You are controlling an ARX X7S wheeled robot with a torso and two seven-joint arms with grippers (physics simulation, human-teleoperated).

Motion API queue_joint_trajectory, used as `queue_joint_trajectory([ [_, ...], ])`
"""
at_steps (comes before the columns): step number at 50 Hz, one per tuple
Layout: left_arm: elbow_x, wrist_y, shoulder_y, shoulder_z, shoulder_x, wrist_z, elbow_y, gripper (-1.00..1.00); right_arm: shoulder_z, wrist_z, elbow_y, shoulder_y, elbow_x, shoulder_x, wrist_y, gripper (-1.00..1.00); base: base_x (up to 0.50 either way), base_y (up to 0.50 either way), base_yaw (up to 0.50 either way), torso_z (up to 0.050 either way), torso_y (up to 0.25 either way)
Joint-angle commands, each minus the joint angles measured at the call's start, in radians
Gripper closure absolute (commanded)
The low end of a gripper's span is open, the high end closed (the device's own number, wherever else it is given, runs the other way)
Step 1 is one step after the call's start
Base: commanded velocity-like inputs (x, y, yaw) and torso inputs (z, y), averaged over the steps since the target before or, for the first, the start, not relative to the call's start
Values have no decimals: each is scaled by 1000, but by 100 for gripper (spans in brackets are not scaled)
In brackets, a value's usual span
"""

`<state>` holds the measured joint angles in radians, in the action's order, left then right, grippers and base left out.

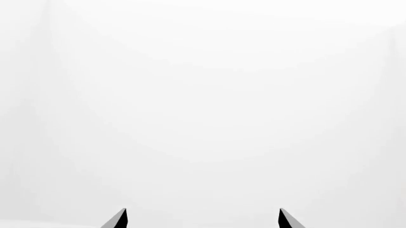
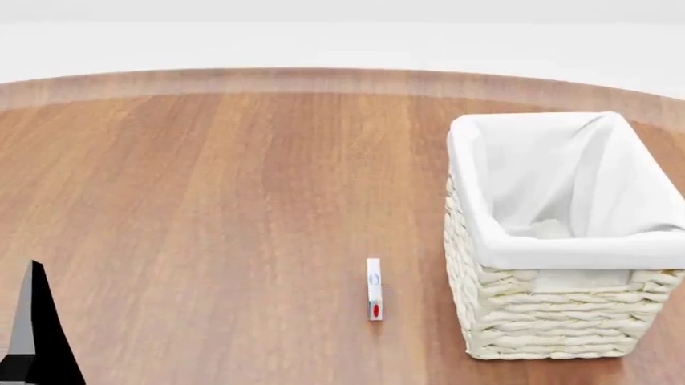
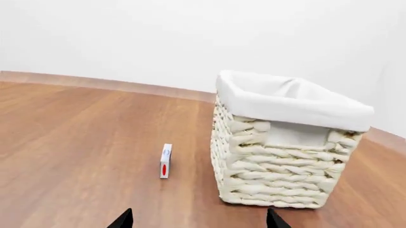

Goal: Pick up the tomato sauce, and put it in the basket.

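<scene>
A brown wooden table [image 2: 214, 200] is seen, smooth, with long straight grain lines and a round far edge. One basket [image 2: 557, 321] is set on it at the right side. The basket is shaped like a tall box and is woven from thick cream-white rope in bumpy rows. A soft white cloth [image 2: 557, 184] is laid inside it and folded over the rim. Nothing can be seen inside the basket.

One tomato sauce [image 2: 374, 289] is stood on the bare wood, near the basket's left side but not touching it. It is seen as a small, thin, white shape with a red spot and a little blue mark. Its true shape cannot be told, as it is so small.

Two grippers are counted. The left gripper [image 1: 203, 218] is spread wide, with two dark pointed tips shown apart and only plain white seen beyond them. The right gripper [image 3: 199, 219] is spread wide too, with two dark tips. Nothing is held by either one.
</scene>
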<state>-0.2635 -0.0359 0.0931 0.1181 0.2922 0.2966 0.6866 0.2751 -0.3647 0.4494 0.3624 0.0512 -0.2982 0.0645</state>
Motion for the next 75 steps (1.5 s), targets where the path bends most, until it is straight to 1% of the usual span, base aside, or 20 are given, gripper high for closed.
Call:
queue_joint_trajectory([
  [1, 1, 2, 0, 5, 5, 4, -3, -100, 1, 0, -41, 18, 35, 0, -16, -100, 0, 0, 0, 0, 0],
  [33, 10, 13, -3, 16, 19, 16, -28, -100, 13, -26, -108, 92, 47, -15, -79, -100, 0, 0, 0, 0, 0],
  [43, 12, 13, -1, 27, 22, 18, -22, -100, 25, -25, -150, 98, 49, -13, -108, -100, 0, 0, 0, 0, 0],
  [66, 15, 11, 3, 35, 32, 30, -13, -100, 43, -28, -168, 97, 57, -22, -119, -100, 0, 0, 0, 0, 0],
  [75, 19, 10, 1, 41, 35, 34, -12, -100, 47, -23, -218, 93, 74, -16, -146, -100, 0, 0, 0, 0, 0],
])
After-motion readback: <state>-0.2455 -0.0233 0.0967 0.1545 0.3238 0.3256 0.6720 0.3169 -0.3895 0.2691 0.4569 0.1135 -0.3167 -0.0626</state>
